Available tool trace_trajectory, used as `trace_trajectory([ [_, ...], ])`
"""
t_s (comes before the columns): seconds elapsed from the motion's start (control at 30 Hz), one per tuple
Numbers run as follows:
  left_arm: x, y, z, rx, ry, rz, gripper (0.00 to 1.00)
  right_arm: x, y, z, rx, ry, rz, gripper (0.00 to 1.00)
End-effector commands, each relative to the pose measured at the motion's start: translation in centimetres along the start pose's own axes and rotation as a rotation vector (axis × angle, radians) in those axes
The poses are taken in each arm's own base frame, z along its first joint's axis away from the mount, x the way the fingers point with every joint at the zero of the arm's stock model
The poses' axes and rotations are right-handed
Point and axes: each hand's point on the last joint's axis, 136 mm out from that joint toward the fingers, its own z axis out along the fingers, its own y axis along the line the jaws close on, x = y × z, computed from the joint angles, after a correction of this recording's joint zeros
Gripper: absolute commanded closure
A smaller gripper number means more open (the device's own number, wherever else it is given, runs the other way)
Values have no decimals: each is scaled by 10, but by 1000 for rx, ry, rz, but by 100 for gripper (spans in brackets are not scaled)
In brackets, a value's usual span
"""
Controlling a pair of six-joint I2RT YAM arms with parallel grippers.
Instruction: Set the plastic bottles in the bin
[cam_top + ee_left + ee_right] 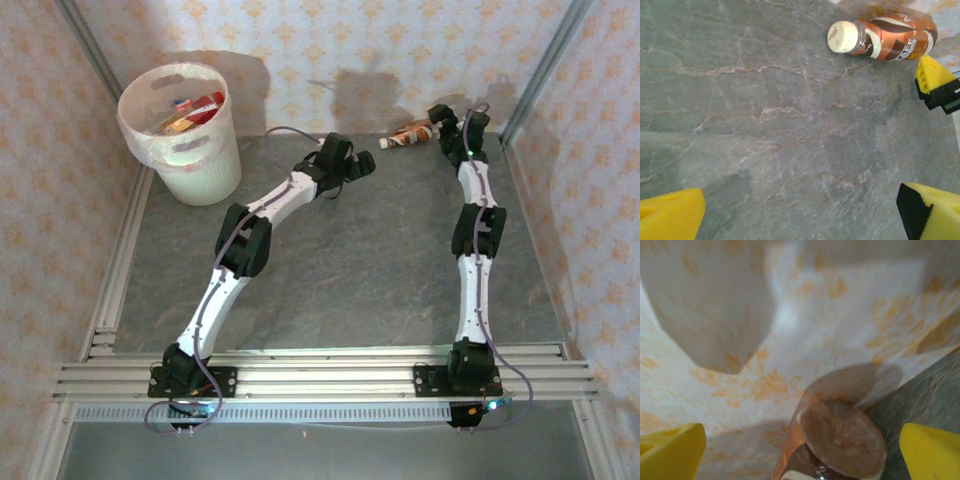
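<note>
A grey, veined stone-look counter [350, 270] is enclosed by cream wallpaper [330, 50] printed with orange motifs. A round, translucent off-white bin [200, 172] is set in its far left corner, bottles [195, 108] seen inside. One brown-labelled, cream-capped bottle [408, 134] is laid on its side by the far wall, beside the right claw [457, 122], spread wide; the left claw [360, 168] is likewise held wide.

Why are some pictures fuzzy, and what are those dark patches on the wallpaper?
Top view: fairly sharp; the dark patches on the back wall are the arms' soft shadows. Left wrist view: the bottle and table are crisp, the yellow fingers blur at the corners. Right wrist view: the bottle's base is close and smeared, with big shadows on the wall.
</note>
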Motion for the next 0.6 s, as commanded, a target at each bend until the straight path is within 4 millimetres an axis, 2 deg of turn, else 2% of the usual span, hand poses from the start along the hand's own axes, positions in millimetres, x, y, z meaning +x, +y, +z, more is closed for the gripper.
trace_trajectory([
  [0.0,-42,-21,-32,62,-86,3,0,34,38,16,-75,38,-112,1],
  [0.1,-54,-10,-18,75,-99,-61,0,49,40,22,-85,66,-104,1],
  [0.27,-79,-2,14,104,-186,-95,0,62,56,21,-114,117,-100,1],
  [0.4,-97,21,34,125,-279,-207,0,83,69,20,-137,195,-130,1],
  [0.47,-103,30,37,127,-303,-238,1,96,76,19,-151,238,-145,1],
  [0.57,-112,35,30,98,-311,-206,0,110,89,16,-182,296,-157,1],
])
